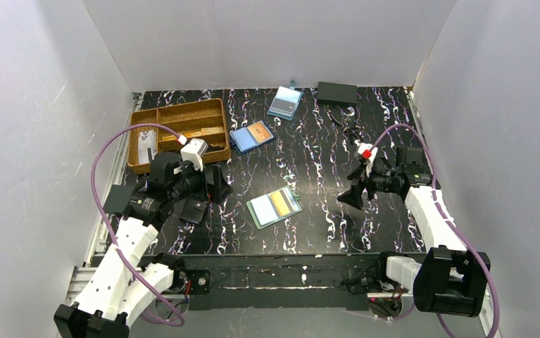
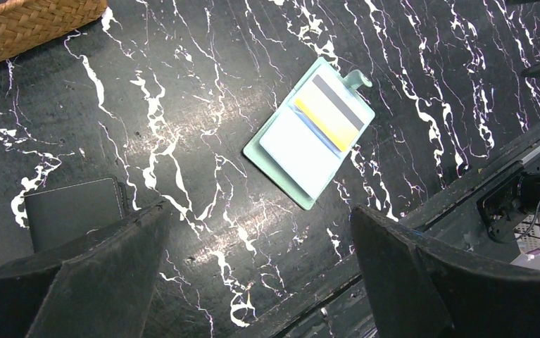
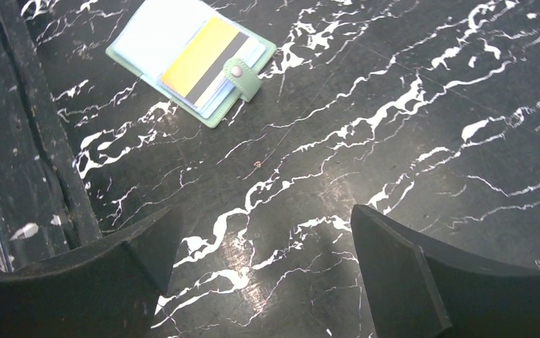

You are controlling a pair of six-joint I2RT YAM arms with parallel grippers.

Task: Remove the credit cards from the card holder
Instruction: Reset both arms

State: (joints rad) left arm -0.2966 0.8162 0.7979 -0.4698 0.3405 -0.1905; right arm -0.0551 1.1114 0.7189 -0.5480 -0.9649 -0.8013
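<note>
One card holder (image 3: 242,76) lies between left gripper (image 1: 217,186) and right gripper (image 1: 350,198).

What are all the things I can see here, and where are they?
table: one, black with white veins, under everything
card holder: one, teal-green, middle front, between the arms
cards: two showing, one yellow with a grey stripe and one pale, in the card holder
blue holder: one, bright blue with an orange card, behind the card holder
pale-blue holder: one, with a grey card, at the back
black box: one, back right
woven tray: one, brown, back left
black case: one, beside the left arm
left gripper: one, black, open
right gripper: one, black, open
</note>
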